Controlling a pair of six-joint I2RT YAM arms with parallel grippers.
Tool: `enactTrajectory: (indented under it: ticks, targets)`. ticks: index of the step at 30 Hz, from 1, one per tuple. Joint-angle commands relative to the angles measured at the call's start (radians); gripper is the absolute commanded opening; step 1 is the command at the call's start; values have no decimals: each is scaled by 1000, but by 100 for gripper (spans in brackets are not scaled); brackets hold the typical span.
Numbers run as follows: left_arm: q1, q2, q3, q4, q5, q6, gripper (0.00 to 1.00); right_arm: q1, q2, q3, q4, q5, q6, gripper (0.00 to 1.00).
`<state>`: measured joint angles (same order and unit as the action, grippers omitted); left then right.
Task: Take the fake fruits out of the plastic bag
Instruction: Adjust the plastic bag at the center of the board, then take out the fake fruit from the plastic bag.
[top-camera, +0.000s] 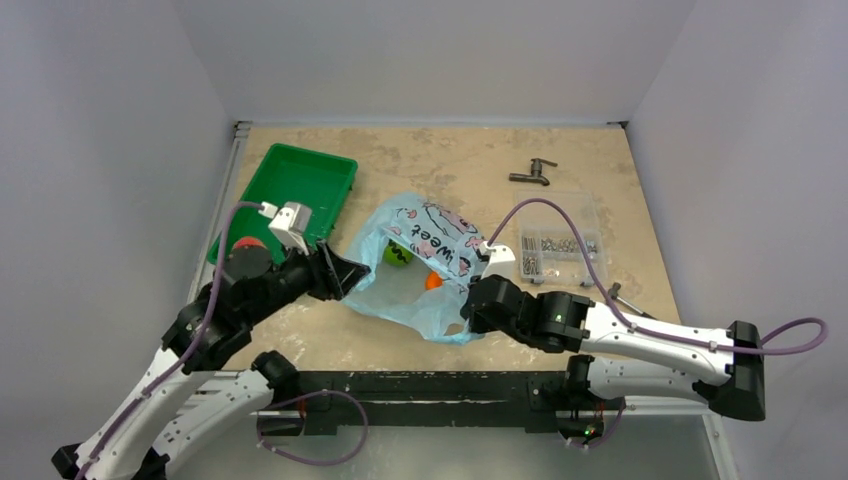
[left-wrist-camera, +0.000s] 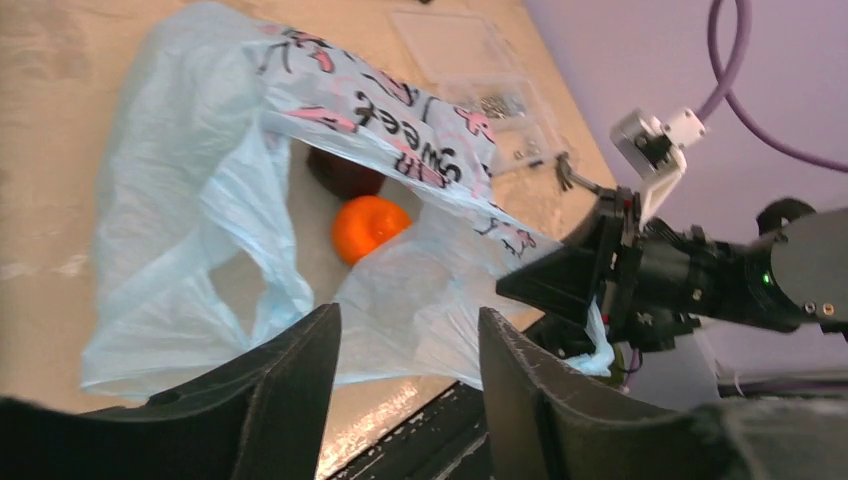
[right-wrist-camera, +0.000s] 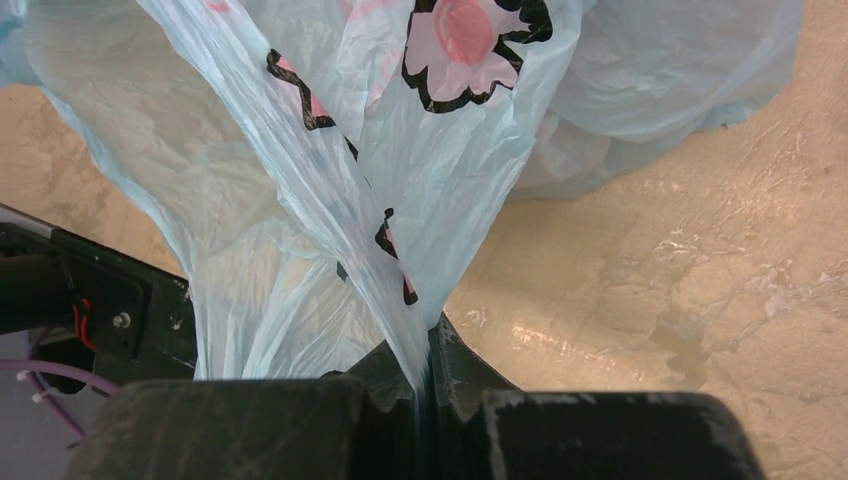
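Note:
The light-blue plastic bag (top-camera: 425, 265) lies mid-table with its mouth gaping toward the left arm. Inside it I see a green fruit (top-camera: 397, 256) and an orange fruit (top-camera: 433, 282). The left wrist view shows the bag (left-wrist-camera: 190, 200), the orange fruit (left-wrist-camera: 368, 226) and the green fruit (left-wrist-camera: 343, 172) deeper in. My left gripper (left-wrist-camera: 410, 340) is open at the bag's mouth (top-camera: 345, 275), with nothing between its fingers. My right gripper (right-wrist-camera: 425, 350) is shut on a pinched fold of the bag (right-wrist-camera: 400, 150) at its near right edge (top-camera: 470, 305).
A green tray (top-camera: 300, 185) stands at the back left. A small red rounded thing (top-camera: 247, 243) peeks out behind the left arm by the tray's near corner. A clear box of screws (top-camera: 560, 240) and a metal tap (top-camera: 532, 175) lie at the right.

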<state>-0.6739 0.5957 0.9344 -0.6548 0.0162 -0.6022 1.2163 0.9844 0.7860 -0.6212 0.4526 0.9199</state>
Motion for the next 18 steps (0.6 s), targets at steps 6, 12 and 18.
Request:
enactTrajectory:
  ticks: [6, 12, 18]
  targets:
    - [-266, 142, -169, 270, -132, -155, 41, 2, -53, 10, -14, -14, 17, 0]
    - [-341, 386, -174, 400, -280, -237, 35, 3, -108, -15, -34, 9, 22, 0]
    - [-343, 586, -134, 473, -335, -314, 28, 3, -135, -51, -49, 14, 28, 0]
